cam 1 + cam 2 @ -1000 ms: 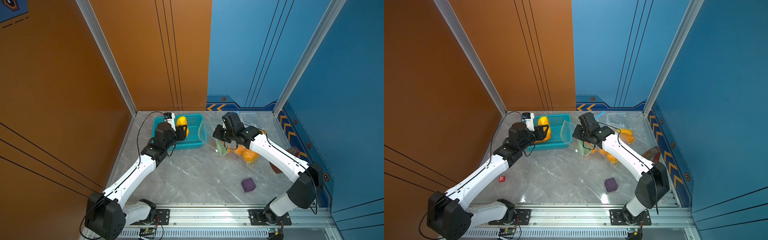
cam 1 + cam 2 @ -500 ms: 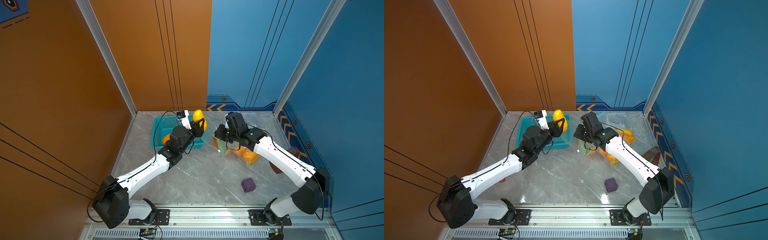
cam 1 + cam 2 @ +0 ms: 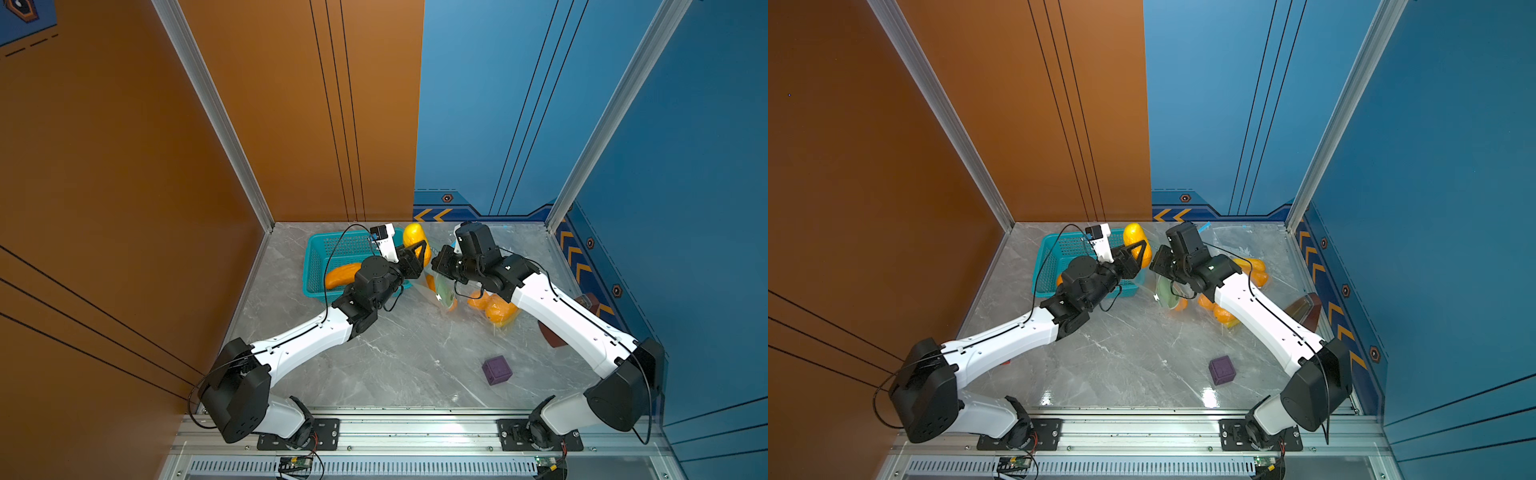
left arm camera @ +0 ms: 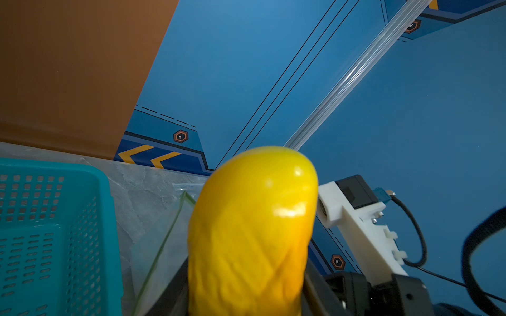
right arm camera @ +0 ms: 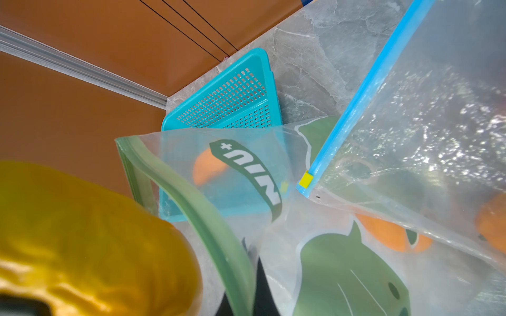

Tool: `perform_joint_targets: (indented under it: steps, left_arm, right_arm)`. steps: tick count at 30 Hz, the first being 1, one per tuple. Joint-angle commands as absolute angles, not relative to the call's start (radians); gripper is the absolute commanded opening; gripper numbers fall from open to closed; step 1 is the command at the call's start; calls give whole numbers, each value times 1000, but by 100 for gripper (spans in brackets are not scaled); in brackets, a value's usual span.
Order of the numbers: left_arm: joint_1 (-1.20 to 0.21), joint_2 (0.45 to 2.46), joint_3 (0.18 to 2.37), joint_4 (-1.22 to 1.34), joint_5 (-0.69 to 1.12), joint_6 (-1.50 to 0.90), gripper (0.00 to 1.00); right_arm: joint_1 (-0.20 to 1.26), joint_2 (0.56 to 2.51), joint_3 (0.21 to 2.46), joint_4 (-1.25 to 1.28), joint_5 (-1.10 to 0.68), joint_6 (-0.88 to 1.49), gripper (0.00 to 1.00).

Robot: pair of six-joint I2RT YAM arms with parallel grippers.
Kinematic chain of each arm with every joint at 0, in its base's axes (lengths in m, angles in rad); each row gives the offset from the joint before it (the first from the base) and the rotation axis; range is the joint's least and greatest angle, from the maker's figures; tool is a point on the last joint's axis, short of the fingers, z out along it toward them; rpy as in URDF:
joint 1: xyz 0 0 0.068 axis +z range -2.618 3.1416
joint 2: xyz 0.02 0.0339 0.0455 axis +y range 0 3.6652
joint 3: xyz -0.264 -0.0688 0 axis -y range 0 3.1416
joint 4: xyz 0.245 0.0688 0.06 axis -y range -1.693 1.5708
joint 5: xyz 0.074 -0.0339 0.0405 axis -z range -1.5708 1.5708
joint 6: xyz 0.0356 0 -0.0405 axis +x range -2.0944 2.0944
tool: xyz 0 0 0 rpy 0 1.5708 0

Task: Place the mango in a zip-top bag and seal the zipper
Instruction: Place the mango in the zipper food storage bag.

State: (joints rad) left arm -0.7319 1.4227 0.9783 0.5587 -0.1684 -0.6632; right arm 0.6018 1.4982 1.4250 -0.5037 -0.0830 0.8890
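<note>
Marble table (image 3: 395,365): teal basket (image 3: 320,253) held one orange fruit (image 3: 343,274).
Left gripper (image 3: 417,251) clasped mango (image 3: 412,235); right gripper (image 3: 435,265) pinched zip-top bag (image 3: 444,293).

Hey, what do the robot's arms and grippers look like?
The left arm and right arm have white shells with black joint housings. The left gripper has black triangular-frame jaws; the right gripper is black too. A white camera mount tops the left wrist, trailing a black cable.

Yellow mango (image 4: 252,232) beside zip-top bag (image 4: 176,232), teal basket (image 4: 54,232)
</note>
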Motion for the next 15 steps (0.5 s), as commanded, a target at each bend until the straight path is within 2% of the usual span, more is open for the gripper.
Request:
perform_joint_targets:
  steps: [1,3,7,10,15]
  left_arm:
    - [-748,1412,952,590,-155,-690,50]
    - [-758,1414,938,589,-148,-702,60]
    - [-779,1419,920,590,-148,-728,62]
    - [-787,1419,915,589,-149,-729,75]
    - [-788,1414,913,589,-150,-725,77]
  right_arm:
    - [591,1482,1420,-488,-71,897,0]
    - [586,1482,1420,-488,-71,896,0]
    - [580,1480,1420,-488,-68,896,0]
    - [578,1479,1420,-488,-69,896,0]
    - [573,1483,1424,-488,-71,895,0]
